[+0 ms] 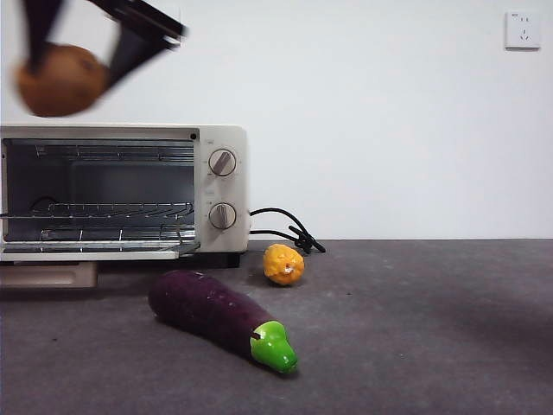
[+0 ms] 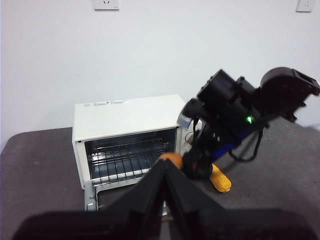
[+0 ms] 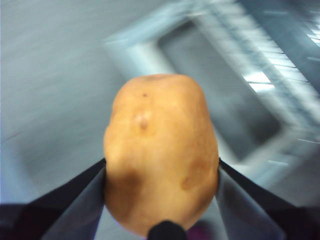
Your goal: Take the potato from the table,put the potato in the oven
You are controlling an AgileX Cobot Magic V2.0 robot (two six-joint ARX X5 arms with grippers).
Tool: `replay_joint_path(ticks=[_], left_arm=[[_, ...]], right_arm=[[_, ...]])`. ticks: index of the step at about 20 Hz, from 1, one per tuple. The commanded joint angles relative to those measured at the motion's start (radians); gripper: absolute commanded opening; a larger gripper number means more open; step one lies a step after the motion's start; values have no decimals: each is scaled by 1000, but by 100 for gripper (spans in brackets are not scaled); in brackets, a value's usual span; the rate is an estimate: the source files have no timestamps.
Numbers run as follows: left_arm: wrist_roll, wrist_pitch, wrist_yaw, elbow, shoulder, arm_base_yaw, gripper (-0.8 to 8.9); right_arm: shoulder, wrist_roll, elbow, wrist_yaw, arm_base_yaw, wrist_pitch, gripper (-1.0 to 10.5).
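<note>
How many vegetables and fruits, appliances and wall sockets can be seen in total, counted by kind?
Vegetables and fruits: 3 (potato held in the right pincer, purple eggplant, long yellow vegetable)
Appliances: 1 (oven)
Wall sockets: 2 (socket, socket)
Total: 6

The wide, flat, dark grey matte table (image 1: 432, 328) carries a boxy cream-white toaster oven (image 1: 220, 186), standing below the raised right pincer (image 1: 73, 60), door open. Lower and further out from that pincer lie a long purple eggplant with a green tip (image 1: 216, 316) and a long bumpy yellow-orange vegetable (image 1: 283, 264).
</note>
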Motion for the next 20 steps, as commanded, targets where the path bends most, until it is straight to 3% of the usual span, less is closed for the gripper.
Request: replay_joint_path(ticks=[1,6,20], left_arm=[[-6,5,0,-2,5,-4,-5],[-6,5,0,-3,56,-4,-5],[-13,5,43,-4,151,-4,-5]], right_arm=[[12,42,-12,0,-47,56,55],[26,36,-32,-11,-103,225,-5],[163,68,-32,-33,-109,379,-6]])
